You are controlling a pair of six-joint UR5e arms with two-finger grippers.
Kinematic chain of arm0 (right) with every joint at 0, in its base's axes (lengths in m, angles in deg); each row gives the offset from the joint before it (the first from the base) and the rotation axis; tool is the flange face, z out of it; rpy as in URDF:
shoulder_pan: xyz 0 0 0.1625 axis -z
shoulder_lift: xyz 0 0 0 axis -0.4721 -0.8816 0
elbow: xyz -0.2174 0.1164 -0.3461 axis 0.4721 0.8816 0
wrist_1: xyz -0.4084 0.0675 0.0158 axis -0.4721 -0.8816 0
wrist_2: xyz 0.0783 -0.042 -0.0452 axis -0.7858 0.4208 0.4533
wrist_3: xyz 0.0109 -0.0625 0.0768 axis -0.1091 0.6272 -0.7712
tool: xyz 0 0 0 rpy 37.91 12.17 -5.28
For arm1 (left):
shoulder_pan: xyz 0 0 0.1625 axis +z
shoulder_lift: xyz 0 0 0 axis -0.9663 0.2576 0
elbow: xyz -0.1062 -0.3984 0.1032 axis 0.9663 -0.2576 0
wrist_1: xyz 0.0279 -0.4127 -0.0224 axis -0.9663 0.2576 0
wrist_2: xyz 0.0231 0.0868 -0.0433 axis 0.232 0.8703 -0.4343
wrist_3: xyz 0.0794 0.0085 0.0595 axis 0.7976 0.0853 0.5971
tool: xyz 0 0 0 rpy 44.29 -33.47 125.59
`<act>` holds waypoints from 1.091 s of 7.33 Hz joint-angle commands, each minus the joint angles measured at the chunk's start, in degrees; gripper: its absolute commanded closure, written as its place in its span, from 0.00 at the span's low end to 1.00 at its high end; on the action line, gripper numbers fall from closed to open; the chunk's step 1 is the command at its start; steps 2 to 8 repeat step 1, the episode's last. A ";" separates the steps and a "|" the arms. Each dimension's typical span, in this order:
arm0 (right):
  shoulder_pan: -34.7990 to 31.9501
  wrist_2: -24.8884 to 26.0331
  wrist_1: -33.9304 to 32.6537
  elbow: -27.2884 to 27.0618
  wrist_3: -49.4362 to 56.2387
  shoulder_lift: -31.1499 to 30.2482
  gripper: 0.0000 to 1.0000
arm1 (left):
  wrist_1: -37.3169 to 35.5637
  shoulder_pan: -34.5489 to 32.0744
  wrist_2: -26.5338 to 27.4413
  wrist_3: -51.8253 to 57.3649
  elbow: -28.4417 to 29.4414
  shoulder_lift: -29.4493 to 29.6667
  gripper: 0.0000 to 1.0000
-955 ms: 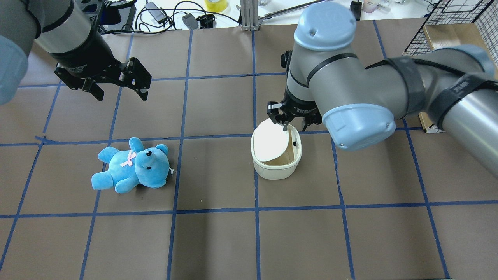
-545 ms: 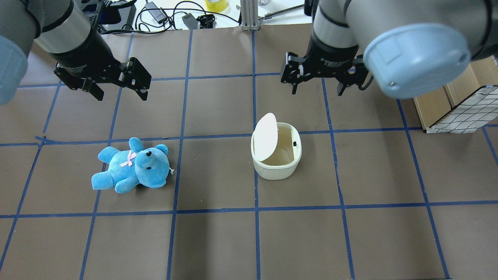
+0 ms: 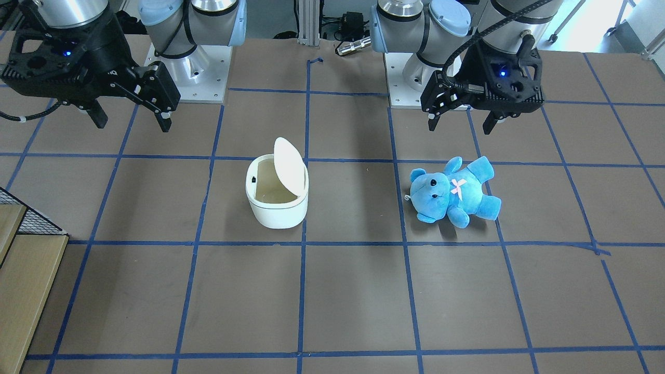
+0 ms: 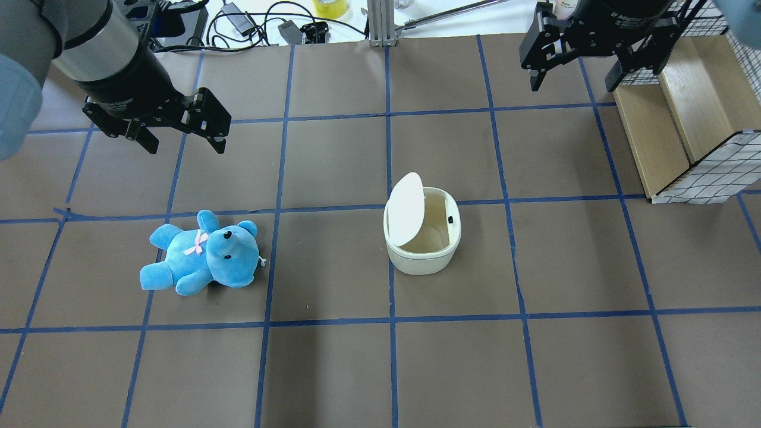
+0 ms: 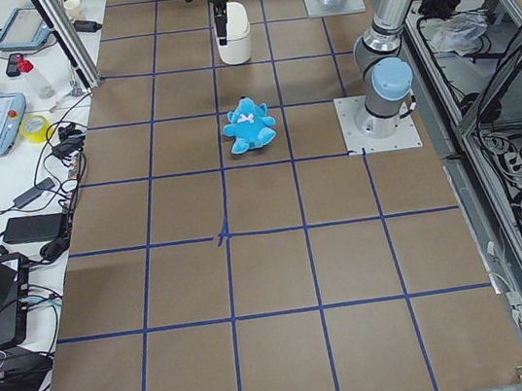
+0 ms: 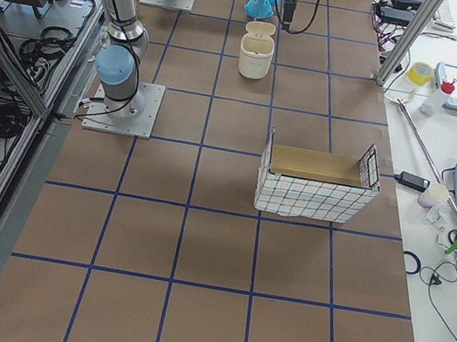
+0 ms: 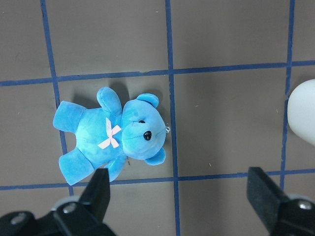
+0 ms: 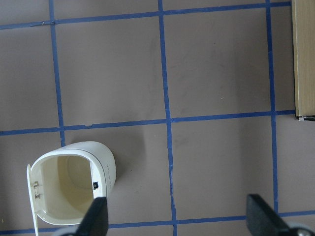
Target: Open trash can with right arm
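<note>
The trash can [image 4: 419,261] was a small cream-white bin with rounded corners, and its flat lid [image 4: 406,209] stood raised almost on edge along the side toward the robot's left. That left the pale inside and a small dark catch [image 4: 450,219] on the opposite inner wall exposed. It stood upright near the middle of the table [image 4: 333,368], mouth facing up. Its outline was close to square, so I could not tell a long axis. There was one bin, one blue bear [image 4: 199,257] lying well apart on the robot's left, one wire-sided box [image 4: 684,119], and two arms. The right gripper [image 4: 572,83] hung far from the bin beside the box, jaws spread and empty. The left gripper [image 4: 185,142] hung above the table beyond the bear, jaws likewise apart and empty
</note>
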 commanded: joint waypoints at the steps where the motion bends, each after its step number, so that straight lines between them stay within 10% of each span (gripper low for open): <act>1: 0.22 -0.03 -0.46 -0.05 0.35 -0.07 0.00 | 0.00 0.00 -0.08 0.00 0.00 0.00 0.00; 8: 0.22 -0.03 -0.46 -0.05 0.35 -0.07 0.00 | 0.00 0.00 -0.08 0.00 0.00 0.00 0.00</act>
